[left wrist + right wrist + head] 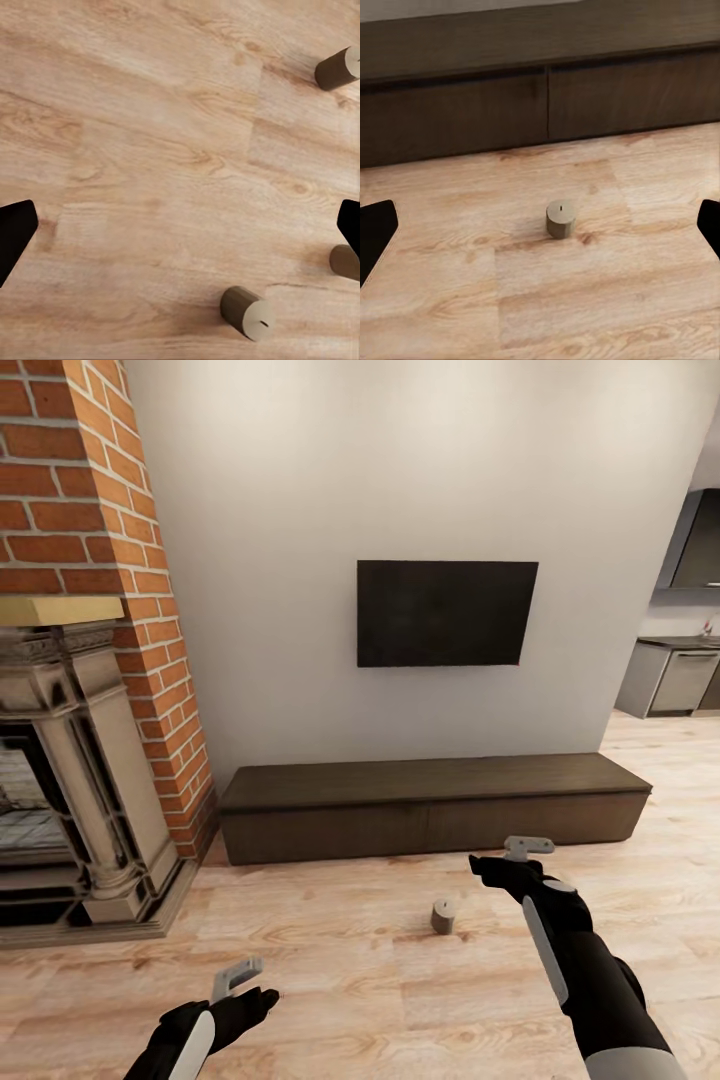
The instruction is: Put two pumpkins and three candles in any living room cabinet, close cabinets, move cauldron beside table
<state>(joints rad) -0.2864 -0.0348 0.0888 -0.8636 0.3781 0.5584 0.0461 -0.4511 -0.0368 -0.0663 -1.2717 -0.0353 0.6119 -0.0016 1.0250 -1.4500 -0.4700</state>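
The long dark-brown cabinet (430, 805) runs along the white wall, its flat drawer fronts (547, 105) shut. One grey-olive candle (444, 915) stands upright on the wood floor in front of it, also seen as the candle (560, 219) in the right wrist view. My right gripper (510, 857) hovers open above and just short of that candle, with the gripper (540, 225) holding nothing. My left gripper (245, 985) is open low over the floor. Its wrist view shows three candles (247, 313), (337, 67), (345, 261) standing apart on the boards, none between the fingers of the gripper (180, 225).
A brick chimney with a stone fireplace (70, 760) fills the left side, its hearth reaching onto the floor. A black TV (446, 613) hangs above the cabinet. Grey kitchen units (680, 680) show at the far right. Wood floor (330, 960) lies between me and the cabinet.
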